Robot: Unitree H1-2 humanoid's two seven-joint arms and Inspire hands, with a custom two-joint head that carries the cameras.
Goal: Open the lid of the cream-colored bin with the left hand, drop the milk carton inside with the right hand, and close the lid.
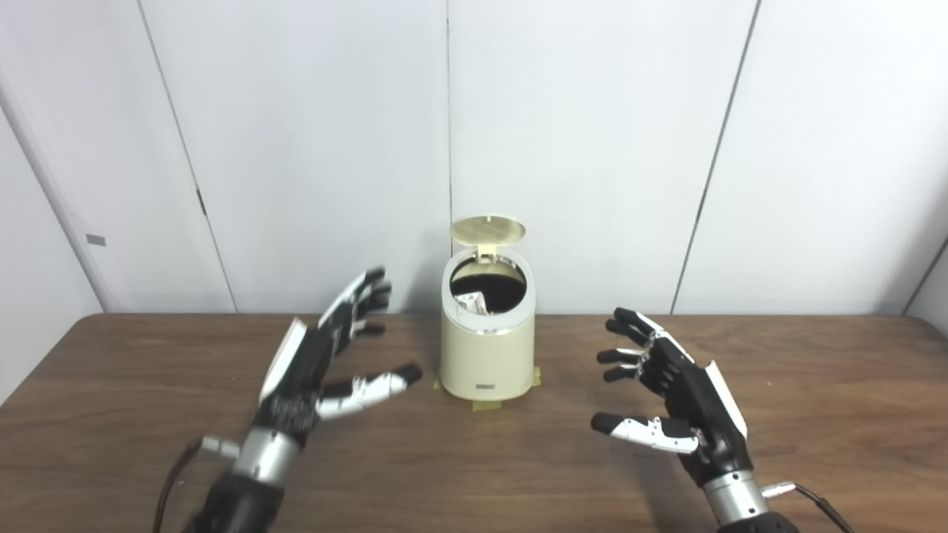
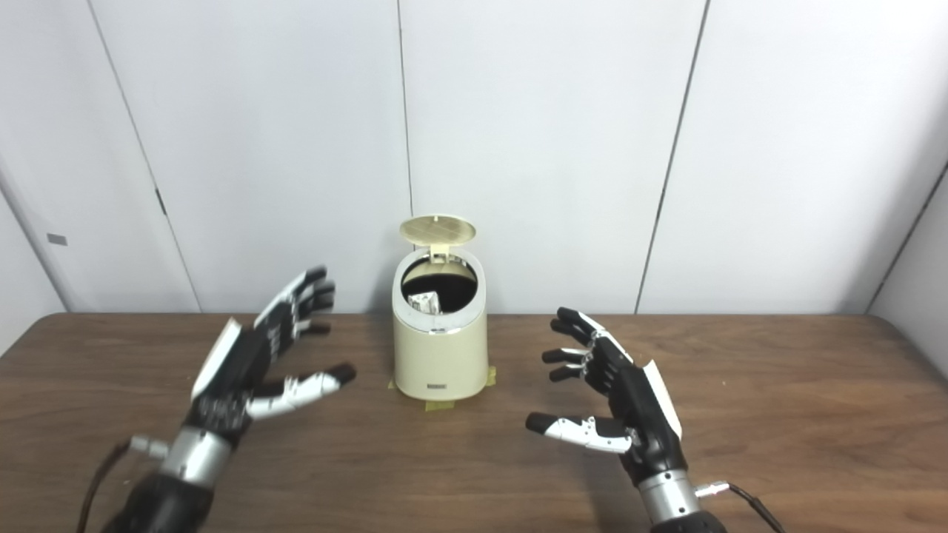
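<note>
The cream-colored bin (image 1: 486,355) stands at the middle of the brown table, near the wall. Its round lid (image 1: 488,229) is tipped up and back, so the dark mouth shows. Inside the mouth lies the milk carton (image 1: 469,303), a white piece against the left inner wall. My left hand (image 1: 326,363) hovers to the left of the bin, open, its fingers spread and slightly blurred. To the right of the bin, my right hand (image 1: 670,389) is open too, holding nothing. Neither hand touches the bin.
Strips of yellowish tape (image 1: 485,403) stick out from under the bin's base. The table (image 1: 815,414) runs wide to both sides. White wall panels (image 1: 592,148) rise just behind the bin. A cable (image 1: 818,503) trails from my right wrist.
</note>
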